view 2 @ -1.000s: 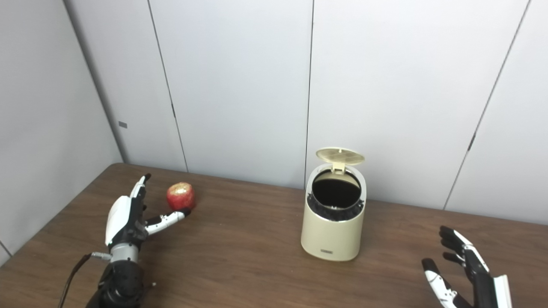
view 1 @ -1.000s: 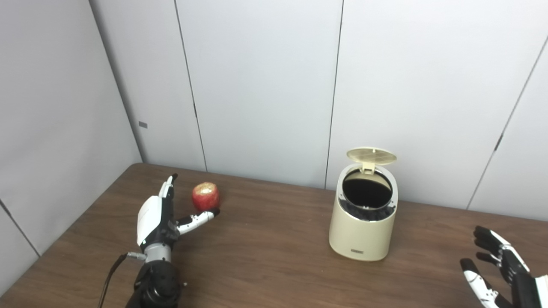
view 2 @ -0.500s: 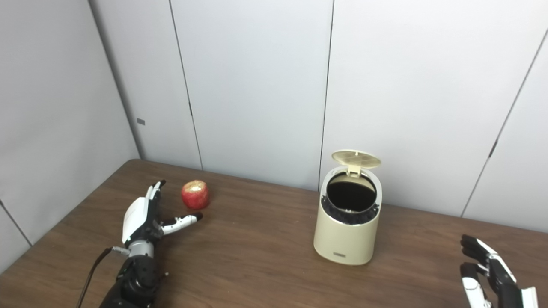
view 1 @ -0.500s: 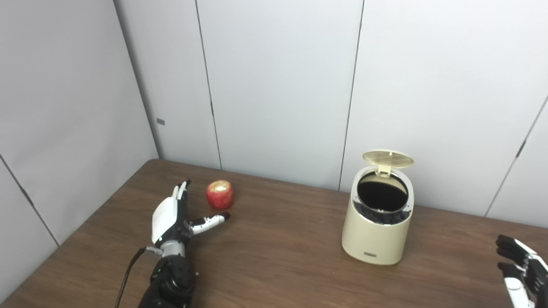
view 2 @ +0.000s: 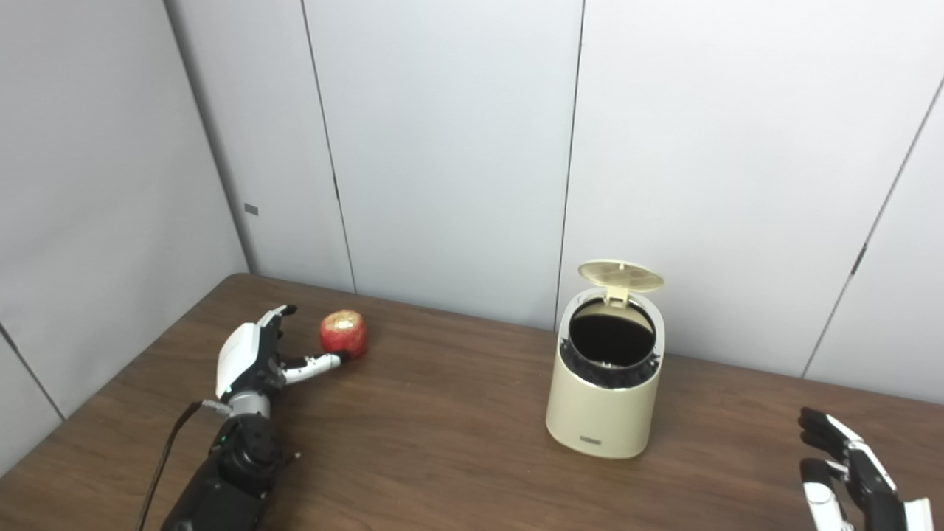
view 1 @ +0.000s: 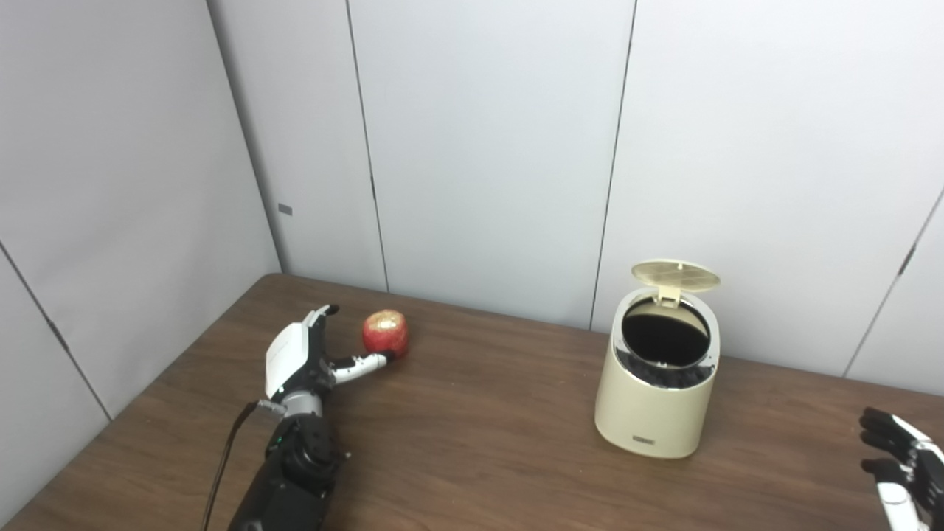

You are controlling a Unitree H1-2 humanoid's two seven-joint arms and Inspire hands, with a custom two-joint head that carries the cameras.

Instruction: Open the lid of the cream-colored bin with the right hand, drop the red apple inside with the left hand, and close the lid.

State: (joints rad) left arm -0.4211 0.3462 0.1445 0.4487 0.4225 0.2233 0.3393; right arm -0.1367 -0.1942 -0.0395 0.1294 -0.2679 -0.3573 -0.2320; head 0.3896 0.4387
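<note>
On the dark brown wooden bench [view 1: 472,442] the round cream-colored plastic bin [view 1: 656,391] stands upright at about 3 o'clock from the middle of the view, near the grey panel wall [view 1: 487,147]. Its round cream lid [view 1: 675,273] is raised on the hinge at the far side, and the dark opening of the bin is uncovered. The red apple with a yellowish top [view 1: 385,333] rests on the bench at about 9 o'clock, well apart from the bin. The left hand [view 1: 299,361], white and black, lies just beside the apple on its left side; its fingers [view 2: 276,316] are spread apart and hold nothing, and the thumb tip reaches to the near lower side of the apple, touching it or almost touching it. The right hand [view 2: 848,472] is low at about 4 o'clock, at the picture's edge, well apart from the bin; its fingers are apart and it holds nothing.
</note>
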